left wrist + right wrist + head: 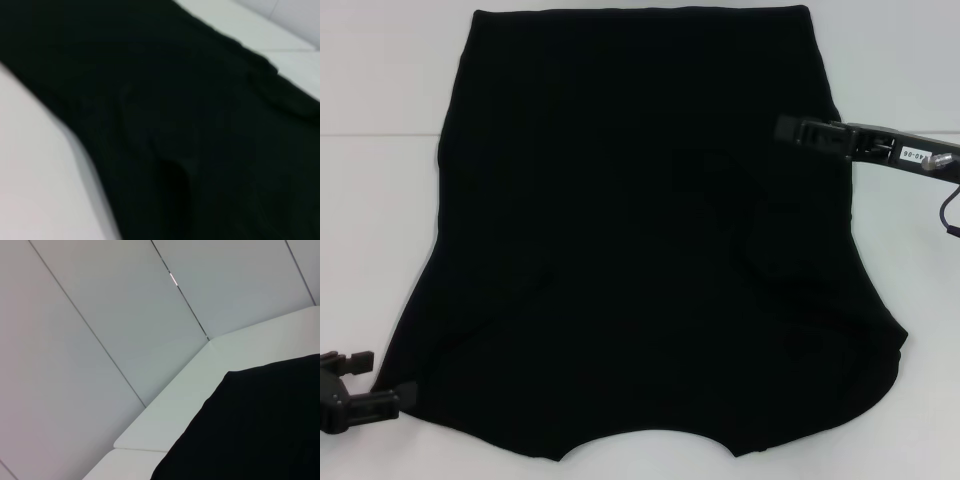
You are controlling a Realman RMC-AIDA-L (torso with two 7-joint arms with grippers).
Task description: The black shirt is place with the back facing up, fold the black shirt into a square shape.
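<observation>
shirt [640, 240] flat on table [380, 120]; left gripper [365, 385] open at its near corner, right gripper [800, 131] unclear.

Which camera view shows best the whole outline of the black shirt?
The head view: there the black shirt lies spread on the white table, with its far edge, both sides and curved near edge visible. The left wrist view shows only a close stretch of fabric; the right wrist view shows only one corner.
</observation>
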